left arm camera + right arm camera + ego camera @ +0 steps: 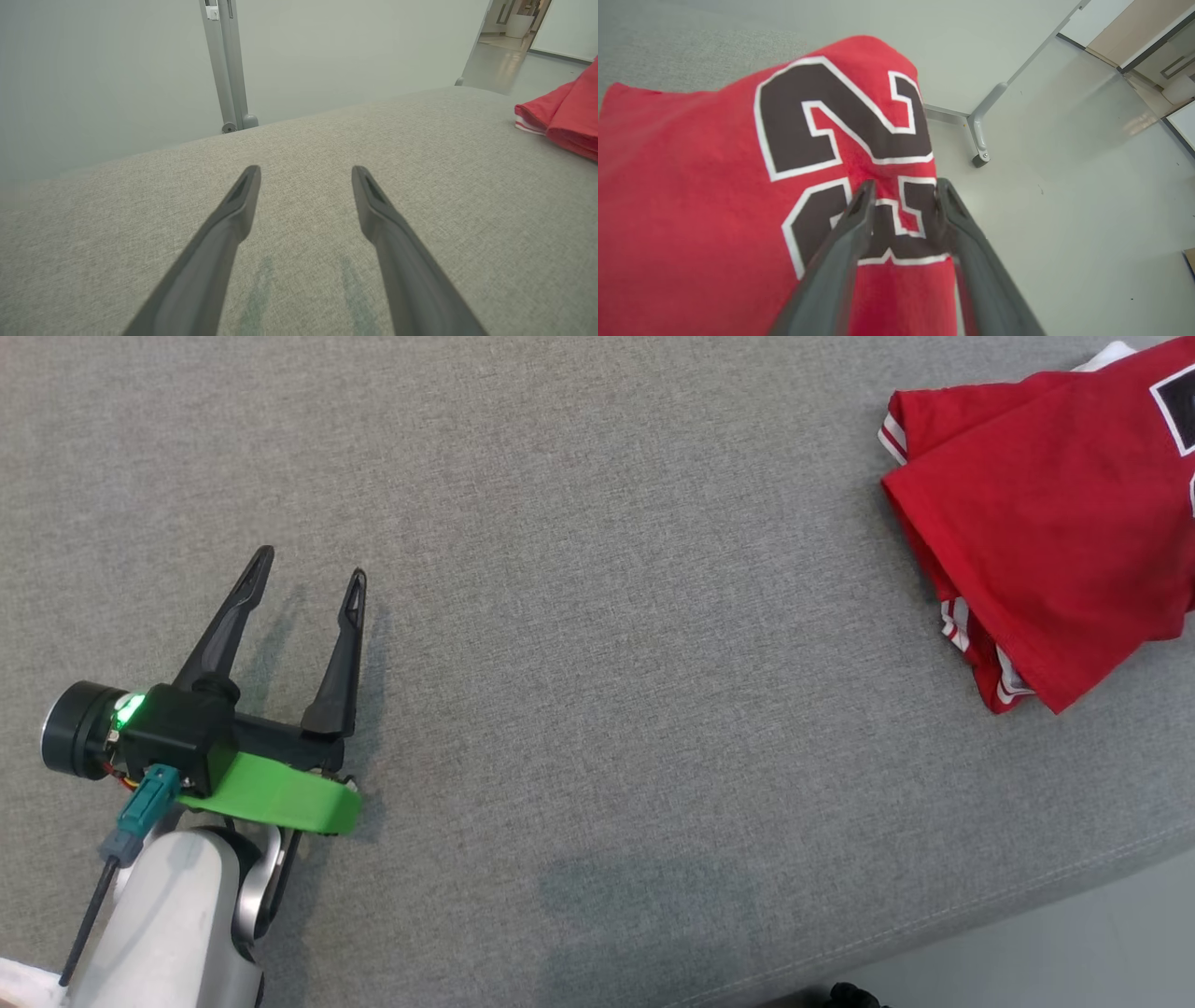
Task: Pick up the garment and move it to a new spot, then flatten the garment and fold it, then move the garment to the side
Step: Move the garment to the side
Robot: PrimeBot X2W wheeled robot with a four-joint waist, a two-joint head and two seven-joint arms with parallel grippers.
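Two end effectors, unequal standing to the work. The left end effector [312,563] hovers over bare grey tabletop [607,663] at the near left, fingers spread wide and empty. The red jersey [1055,523] lies folded at the far right of the tabletop, well apart from it. In the head view the bundle's long axis runs slantwise, from the far right corner in toward the near edge, with white-striped hems showing at its left side. The right end effector [906,183] sits directly over the jersey's dark printed numeral, fingers parted, with the print lying flat between the tips and no pinched fold visible. Judgement: fold done, garment already at the side. The right arm is the near one, so any remaining nudge or withdrawal falls to it, leaving the left idle.
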